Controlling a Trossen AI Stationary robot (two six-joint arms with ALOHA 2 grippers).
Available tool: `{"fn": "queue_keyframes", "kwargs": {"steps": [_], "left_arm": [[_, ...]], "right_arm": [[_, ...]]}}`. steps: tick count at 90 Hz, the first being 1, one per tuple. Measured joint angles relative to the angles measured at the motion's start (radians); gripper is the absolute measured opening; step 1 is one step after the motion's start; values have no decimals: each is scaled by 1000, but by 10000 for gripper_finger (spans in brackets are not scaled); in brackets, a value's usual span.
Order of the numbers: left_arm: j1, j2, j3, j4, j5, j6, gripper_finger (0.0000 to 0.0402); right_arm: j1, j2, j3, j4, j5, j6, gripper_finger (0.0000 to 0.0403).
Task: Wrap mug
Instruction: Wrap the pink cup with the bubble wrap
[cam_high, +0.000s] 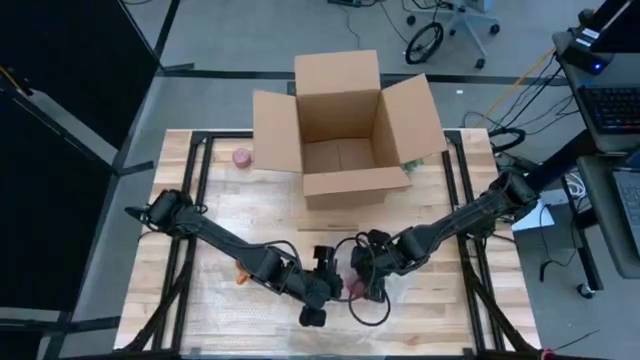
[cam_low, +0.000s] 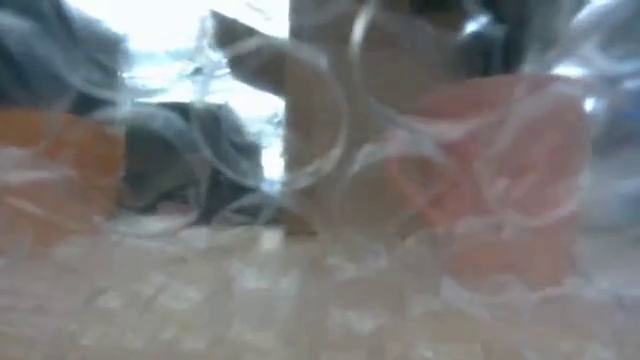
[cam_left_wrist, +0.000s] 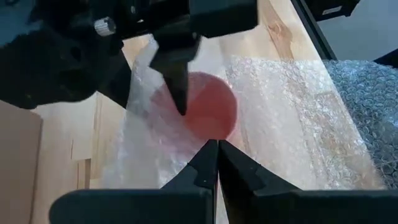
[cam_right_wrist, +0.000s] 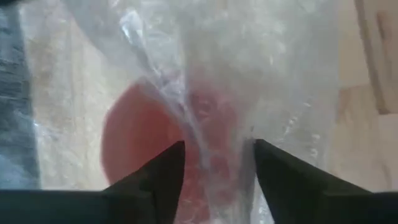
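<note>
Bubble wrap (cam_left_wrist: 292, 118) covered a pinkish-red mug (cam_left_wrist: 208, 112) at the table's near middle, with both grippers meeting over it.

On the wooden table (cam_high: 200, 200), the left gripper (cam_left_wrist: 216, 163) sat just beside the mug with its fingertips pressed together; whether any film was caught between them could not be told. The right gripper (cam_right_wrist: 217, 163) held its fingers parted, a gathered fold of the wrap rising between them and the mug showing red through the film behind. From above, the two arms converged near the front edge, well apart from the open cardboard box (cam_high: 345, 130) at the far side. A small pink object (cam_high: 241, 157) lay just left of the box. The low view showed blurred plastic with the reddish mug visible through it.
</note>
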Motion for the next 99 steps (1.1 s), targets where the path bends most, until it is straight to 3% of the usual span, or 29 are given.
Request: {"fn": "queue_keyframes", "kwargs": {"steps": [36, 69, 99], "left_arm": [[-1, 32, 2, 77, 58, 0, 0], [-29, 149, 1, 222, 116, -107, 0], [-15, 221, 0, 238, 3, -191, 0]], "right_arm": [[-13, -141, 0, -35, 3, -6, 7], [-11, -161, 28, -32, -6, 3, 1], [40, -157, 72, 87, -1, 54, 0]]}}
